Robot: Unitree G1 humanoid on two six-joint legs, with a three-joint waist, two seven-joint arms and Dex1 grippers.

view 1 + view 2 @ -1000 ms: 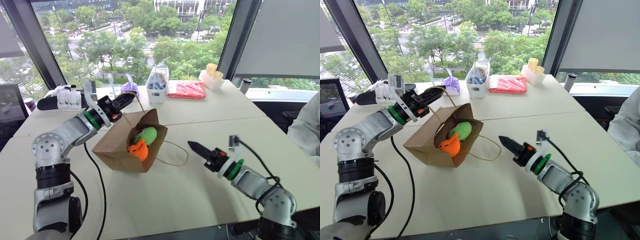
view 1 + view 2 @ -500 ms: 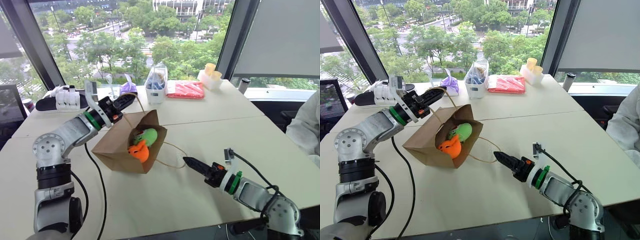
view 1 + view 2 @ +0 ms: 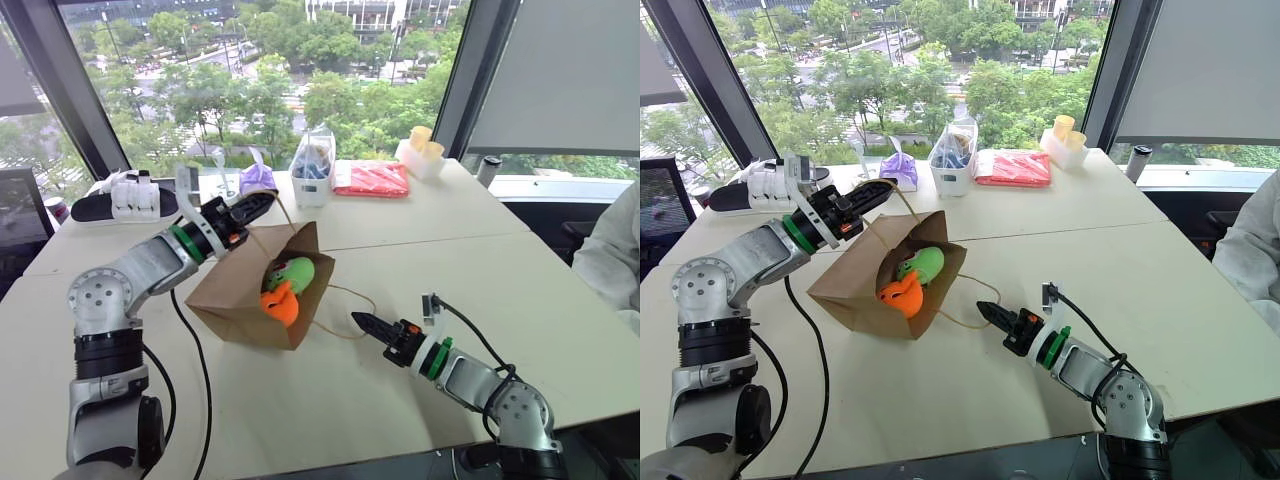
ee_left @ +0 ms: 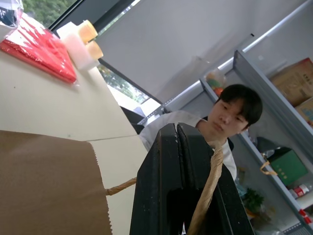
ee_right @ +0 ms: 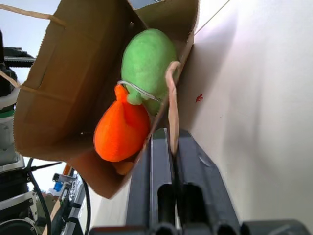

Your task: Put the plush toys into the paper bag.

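The brown paper bag (image 3: 235,290) lies on its side on the table, its mouth facing my right arm. Inside it the green plush toy (image 3: 296,270) rests against the orange plush toy (image 3: 283,303); the right wrist view shows the same green toy (image 5: 149,61) and orange toy (image 5: 122,129). My left gripper (image 3: 262,200) is shut on the bag's upper loop handle (image 4: 208,183), holding it up. Low over the table, my right gripper (image 3: 360,322) is shut on the lower loop handle (image 5: 171,98), whose cord runs between its fingers.
At the back of the table stand a clear plastic bag of items (image 3: 315,165), a purple pouch (image 3: 259,176), a red packet (image 3: 373,178), a white tray with yellow cups (image 3: 423,150) and a white box (image 3: 135,195). A person's sleeve (image 3: 615,250) is at the right edge.
My right gripper has come down and to the left to the lower handle loop on the table and shut on it. The left gripper and the bag have stayed put.
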